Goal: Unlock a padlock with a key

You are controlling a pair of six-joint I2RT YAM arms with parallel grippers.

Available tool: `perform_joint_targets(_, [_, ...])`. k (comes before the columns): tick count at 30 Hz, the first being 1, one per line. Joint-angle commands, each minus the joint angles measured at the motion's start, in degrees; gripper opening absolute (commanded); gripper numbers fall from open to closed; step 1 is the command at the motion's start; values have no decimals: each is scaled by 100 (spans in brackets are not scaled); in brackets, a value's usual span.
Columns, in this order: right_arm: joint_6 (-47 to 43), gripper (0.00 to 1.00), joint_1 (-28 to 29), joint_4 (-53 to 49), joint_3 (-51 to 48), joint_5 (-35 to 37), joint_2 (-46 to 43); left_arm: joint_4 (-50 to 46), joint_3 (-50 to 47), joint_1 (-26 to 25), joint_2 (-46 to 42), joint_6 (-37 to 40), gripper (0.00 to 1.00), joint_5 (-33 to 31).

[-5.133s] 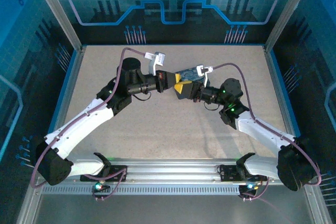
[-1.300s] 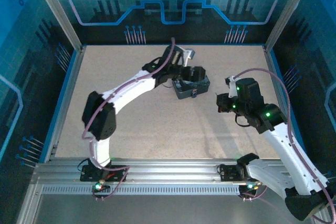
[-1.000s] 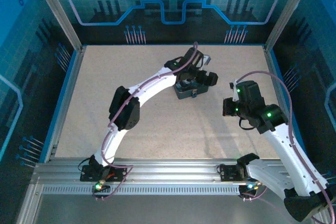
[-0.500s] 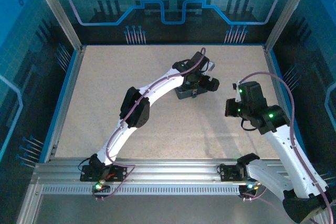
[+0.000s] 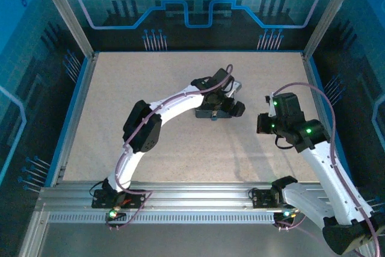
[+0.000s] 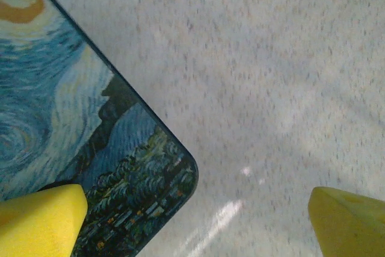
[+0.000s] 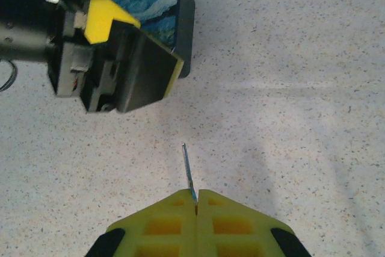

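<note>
Right end effector (image 7: 197, 200) clamps key (image 7: 187, 170); left end effector (image 6: 195, 218) agape over tin (image 6: 72, 106) corner

The top camera looks down from high up on the whole desk (image 5: 108, 100). Both wrist cameras look down from close, sharing the painted tin (image 6: 60, 118).

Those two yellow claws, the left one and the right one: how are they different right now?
The left gripper stands wide open; the right gripper is pressed shut. The left gripper holds nothing, while the right gripper pinches a thin metal key. The left gripper hangs over a corner of the painted tin; the right gripper is over the table. Both have yellow fingers.
</note>
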Motion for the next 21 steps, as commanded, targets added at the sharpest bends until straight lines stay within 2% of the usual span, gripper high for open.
perform_joint_targets(1, [15, 0, -82, 331, -158, -510, -9, 68, -829, -95, -615, -153, 96, 181])
perform_joint_targets(8, [62, 0, -82, 743, -335, -1049, 185, 576, -2001, -126, -1479, -373, 96, 335])
perform_joint_targets(14, [239, 0, -62, 1411, -639, -1559, 328, 754, -2063, -115, -1866, -430, 98, 321])
perform_joint_targets(18, [409, 0, -57, 1991, -962, -1886, 490, 1072, -2325, -77, -2358, -471, 99, 118])
perform_joint_targets(21, [549, 0, -23, 2441, -1127, -2131, 717, 1547, -3039, 45, -3020, -597, 99, -82])
